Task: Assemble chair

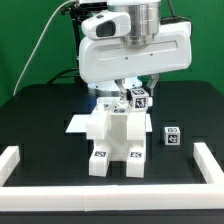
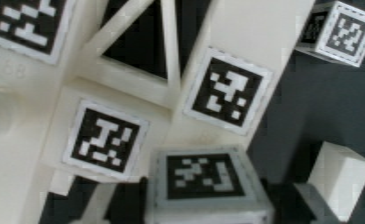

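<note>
The partly built chair (image 1: 113,140) stands mid-table as a chunky white block body with tags on its front feet. At its upper back my gripper (image 1: 135,100) comes down over a small white tagged block (image 1: 139,98). In the wrist view that block (image 2: 204,178) sits between the fingers, with a grey finger (image 2: 325,190) close on one side, and my gripper (image 2: 205,202) looks shut on it. Behind the block, the chair's white panels (image 2: 108,120) carry several tags. A flat white panel (image 1: 80,125) juts out at the chair's side toward the exterior view's left.
A loose small tagged white piece (image 1: 172,136) lies on the black table toward the exterior view's right. A low white border rail runs along the left (image 1: 10,160) and right (image 1: 205,165) front corners. The big arm housing (image 1: 130,45) hangs over the chair.
</note>
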`<action>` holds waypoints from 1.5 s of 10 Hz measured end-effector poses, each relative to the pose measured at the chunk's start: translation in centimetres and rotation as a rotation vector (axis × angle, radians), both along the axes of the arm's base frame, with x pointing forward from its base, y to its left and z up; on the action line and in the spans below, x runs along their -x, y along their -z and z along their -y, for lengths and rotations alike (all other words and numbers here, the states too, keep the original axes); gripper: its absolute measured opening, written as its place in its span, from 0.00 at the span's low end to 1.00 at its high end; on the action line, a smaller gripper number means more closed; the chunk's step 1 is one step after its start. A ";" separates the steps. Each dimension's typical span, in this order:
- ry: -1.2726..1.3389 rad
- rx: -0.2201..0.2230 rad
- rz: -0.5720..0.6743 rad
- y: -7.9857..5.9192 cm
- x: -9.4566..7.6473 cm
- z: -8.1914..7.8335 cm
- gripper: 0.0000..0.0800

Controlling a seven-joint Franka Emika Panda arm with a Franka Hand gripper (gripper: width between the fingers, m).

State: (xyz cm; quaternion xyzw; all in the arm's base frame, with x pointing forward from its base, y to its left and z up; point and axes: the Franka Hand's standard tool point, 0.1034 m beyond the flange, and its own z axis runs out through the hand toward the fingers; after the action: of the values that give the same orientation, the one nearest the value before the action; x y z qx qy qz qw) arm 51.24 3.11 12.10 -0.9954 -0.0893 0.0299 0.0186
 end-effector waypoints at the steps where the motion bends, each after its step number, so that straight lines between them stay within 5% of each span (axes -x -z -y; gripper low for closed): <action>1: 0.092 0.006 -0.003 0.0 0.0 0.0 0.36; 13: 0.840 0.030 -0.008 0.0 -0.4 -0.4 0.36; 15: 0.859 0.029 -0.010 0.0 -0.4 -0.4 0.60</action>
State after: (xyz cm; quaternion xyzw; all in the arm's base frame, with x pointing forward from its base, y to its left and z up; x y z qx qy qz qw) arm 51.60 3.53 12.06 -0.9422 0.3336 0.0257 0.0156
